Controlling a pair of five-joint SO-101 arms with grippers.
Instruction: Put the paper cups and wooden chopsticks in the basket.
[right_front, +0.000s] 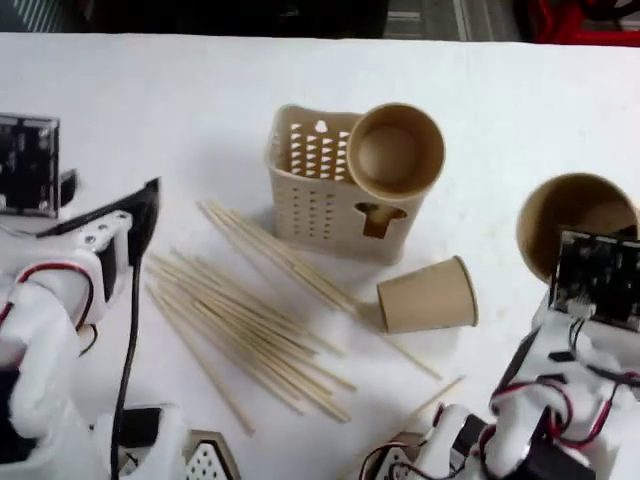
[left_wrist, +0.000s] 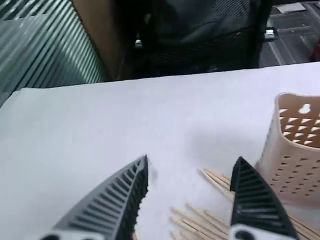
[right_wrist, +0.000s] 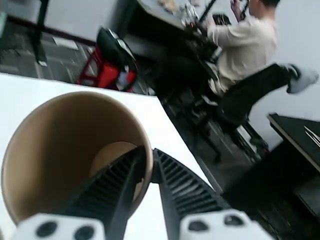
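Note:
A beige slotted basket (right_front: 318, 190) stands mid-table with one paper cup (right_front: 396, 150) resting tilted in its right end. A second cup (right_front: 428, 295) lies on its side in front of the basket. My right gripper (right_wrist: 148, 154) is shut on the rim of a third cup (right_wrist: 60, 145), one finger inside and one outside; that cup (right_front: 572, 218) sits at the table's right side. Wooden chopsticks (right_front: 250, 325) lie scattered left of and in front of the basket. My left gripper (left_wrist: 192, 167) is open and holds nothing, above the table left of the chopsticks (left_wrist: 210, 220) and basket (left_wrist: 295, 150).
The left arm's body (right_front: 50, 300) fills the near left, the right arm's body (right_front: 560, 400) the near right. A few single chopsticks (right_front: 430, 395) lie near the right arm's base. White table (right_front: 150, 100) stretches bare behind the basket.

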